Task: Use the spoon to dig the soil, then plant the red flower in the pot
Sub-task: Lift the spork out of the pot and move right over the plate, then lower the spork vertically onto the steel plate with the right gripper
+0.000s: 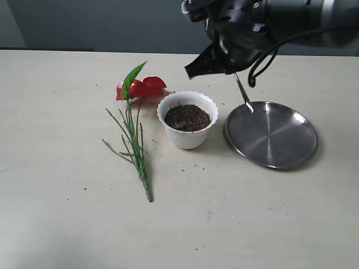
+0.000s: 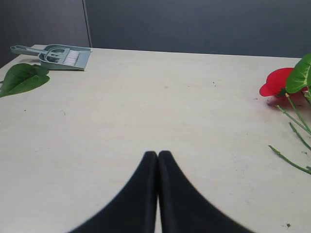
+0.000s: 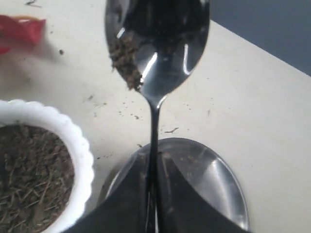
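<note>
Clamping narrowly on the handle of the spoon (image 3: 155, 53), the right claw (image 3: 153, 162) is hanging over the steel plate (image 1: 280, 140); the spoon's long axis is running out ahead of the claw, bowl leading, a clump of soil (image 3: 125, 63) clinging to one edge. The white pot (image 1: 188, 137) is standing upright beside the plate. The red flower (image 1: 140, 88) is lying flat by the pot, stems trailing from its bloom. The left claw (image 2: 158, 158) is hovering shut over the table (image 2: 146, 97).

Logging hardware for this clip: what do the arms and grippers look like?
Left gripper: two matte black fingers, broad-based, tapering to narrow tips. Right gripper: the same black tapered fingers. Right arm: bulky black wrist housing, then a grey cylindrical segment, with a black cable looping beneath. No markings visible.
</note>
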Robot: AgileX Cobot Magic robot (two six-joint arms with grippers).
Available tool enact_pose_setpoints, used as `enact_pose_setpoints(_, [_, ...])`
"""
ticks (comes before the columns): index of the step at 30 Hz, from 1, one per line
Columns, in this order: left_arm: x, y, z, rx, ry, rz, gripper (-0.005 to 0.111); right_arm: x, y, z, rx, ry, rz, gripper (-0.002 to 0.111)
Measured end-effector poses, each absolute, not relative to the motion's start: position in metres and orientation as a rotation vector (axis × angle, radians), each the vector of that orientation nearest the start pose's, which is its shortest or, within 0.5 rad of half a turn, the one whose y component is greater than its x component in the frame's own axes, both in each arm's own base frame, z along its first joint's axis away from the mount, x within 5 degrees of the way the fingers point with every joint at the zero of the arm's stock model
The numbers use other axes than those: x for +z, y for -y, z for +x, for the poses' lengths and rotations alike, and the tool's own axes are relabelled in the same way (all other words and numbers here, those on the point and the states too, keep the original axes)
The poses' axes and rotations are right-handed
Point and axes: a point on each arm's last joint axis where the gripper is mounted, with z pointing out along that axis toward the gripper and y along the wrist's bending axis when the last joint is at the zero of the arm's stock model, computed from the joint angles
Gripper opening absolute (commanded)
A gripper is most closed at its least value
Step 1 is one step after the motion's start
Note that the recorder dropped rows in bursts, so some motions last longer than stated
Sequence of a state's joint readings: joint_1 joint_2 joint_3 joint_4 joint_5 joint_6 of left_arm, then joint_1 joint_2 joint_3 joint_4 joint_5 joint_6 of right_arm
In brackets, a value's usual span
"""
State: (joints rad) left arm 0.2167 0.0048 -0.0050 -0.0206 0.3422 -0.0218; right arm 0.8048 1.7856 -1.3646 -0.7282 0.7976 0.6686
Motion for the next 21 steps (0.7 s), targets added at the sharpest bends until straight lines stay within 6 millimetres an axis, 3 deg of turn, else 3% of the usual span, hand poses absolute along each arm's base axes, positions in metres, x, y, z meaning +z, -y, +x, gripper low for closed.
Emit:
enact_pose_setpoints(7, [0.184,-0.011,0.053,0.117,-1.813,-0.230,0.000,0.290,-0.203,0.314,-0.180,-2.360,-0.414,-0.001])
enact_pose_setpoints(11, [0.184,-0.011,0.053,0.117,-1.813,-0.230,0.000,0.296,-0.182,0.320,-0.189,-2.389,-0.370,-0.001])
enact_pose_setpoints(21, [0.184,-0.011,0.053,0.117,-1.813,-0.230,0.000,0.292,-0.162,0.324,-0.187,-2.493,-0.356,-0.001])
